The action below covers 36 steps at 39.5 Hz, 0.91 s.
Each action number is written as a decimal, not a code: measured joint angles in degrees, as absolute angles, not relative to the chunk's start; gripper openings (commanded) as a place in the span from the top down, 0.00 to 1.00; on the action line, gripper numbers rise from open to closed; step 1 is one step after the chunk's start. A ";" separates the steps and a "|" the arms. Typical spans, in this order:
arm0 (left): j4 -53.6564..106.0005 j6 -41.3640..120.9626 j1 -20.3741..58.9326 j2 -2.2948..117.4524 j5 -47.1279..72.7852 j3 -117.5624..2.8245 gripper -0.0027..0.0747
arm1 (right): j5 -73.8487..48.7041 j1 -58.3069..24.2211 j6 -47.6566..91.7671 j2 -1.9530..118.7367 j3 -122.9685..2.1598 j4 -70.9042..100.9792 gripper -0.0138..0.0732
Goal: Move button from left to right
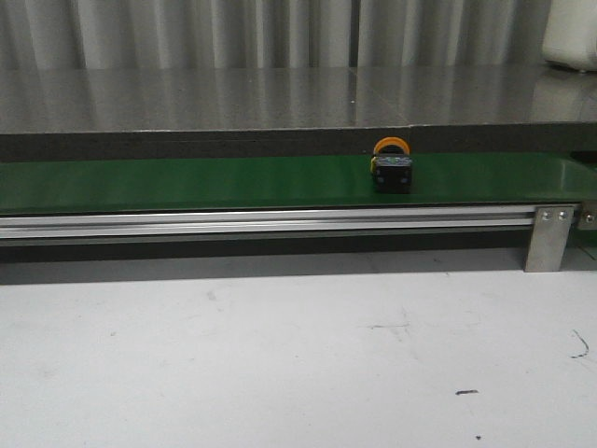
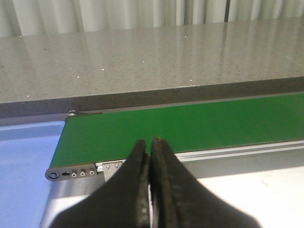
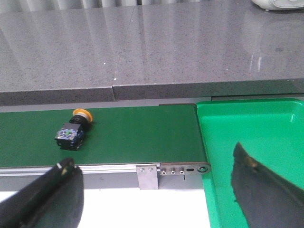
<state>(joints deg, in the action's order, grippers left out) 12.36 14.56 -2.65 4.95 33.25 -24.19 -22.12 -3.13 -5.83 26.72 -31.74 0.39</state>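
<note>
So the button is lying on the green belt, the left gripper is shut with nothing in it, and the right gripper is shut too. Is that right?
Not quite. The right gripper is open: the right wrist view shows its fingers spread far apart, empty. The rest holds: the button lies on the green belt, and the left gripper is shut with nothing in it.

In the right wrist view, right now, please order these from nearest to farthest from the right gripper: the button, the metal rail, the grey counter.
1. Metal rail: along the belt's near edge, closest to the right gripper.
2. Button: on the green belt, behind the rail.
3. Grey counter: beyond the belt.
</note>
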 measured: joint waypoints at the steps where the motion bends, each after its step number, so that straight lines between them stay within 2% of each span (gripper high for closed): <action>1: 12.36 14.56 -2.65 4.95 33.25 -24.19 0.99 | -22.12 -3.13 -5.83 26.72 -31.74 0.39 0.10; 10: 12.36 14.56 -2.65 4.95 33.25 -24.19 0.99 | -22.24 -3.13 -5.83 34.06 -35.12 0.39 0.10; 36: 12.36 14.56 -2.65 4.95 33.12 -24.19 0.99 | -32.24 -3.65 -6.24 89.99 -69.93 9.02 0.10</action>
<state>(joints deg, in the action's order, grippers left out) 12.36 14.56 -2.65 4.95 33.12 -24.19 -32.24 -3.65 -6.24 89.99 -69.93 9.02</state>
